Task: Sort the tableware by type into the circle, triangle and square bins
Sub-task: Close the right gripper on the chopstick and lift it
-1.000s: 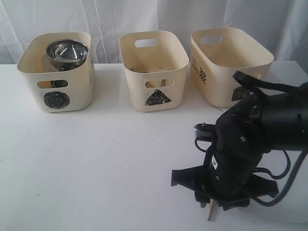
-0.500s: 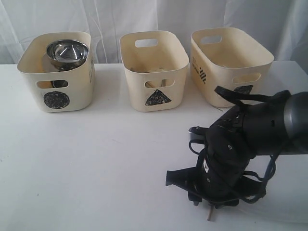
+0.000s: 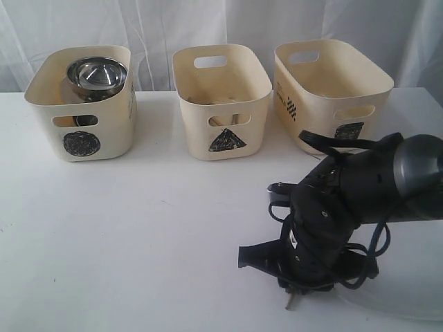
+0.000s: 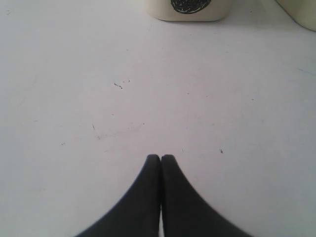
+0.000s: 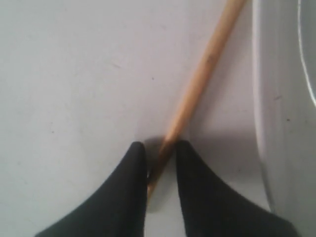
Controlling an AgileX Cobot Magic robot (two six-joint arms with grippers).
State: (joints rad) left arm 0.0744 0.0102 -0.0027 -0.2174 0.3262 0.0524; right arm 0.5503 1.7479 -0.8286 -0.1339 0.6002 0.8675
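Three cream bins stand in a row along the far side of the white surface (image 3: 138,228), each with cut-out handles and a black scribbled mark on its near face.

1. Circle bin (image 3: 82,111), far left. Holds a steel bowl (image 3: 97,75), open side up, its rim level with the bin's top edge.
2. Triangle bin (image 3: 221,104), far centre. Contents too hidden to list.
3. Square bin (image 3: 332,90), far right. No contents can be made out from this angle.
4. Chopstick (image 5: 202,74), one, wooden. Lies flat on the surface at near right, just beside the rim of the white plate; only its tip (image 3: 291,302) shows in the exterior view, under the right arm.
5. White plate (image 5: 281,98), near right corner, largely covered by the right arm.
6. Right end effector (image 5: 160,148), low over the surface at near right. Its fingers stand narrowly apart, one on each side of the chopstick's end. Whether they actually press on the wood cannot be told.
7. Left end effector (image 4: 160,160). Closed and empty, its fingertips touching, above bare surface on the near side of the circle bin.
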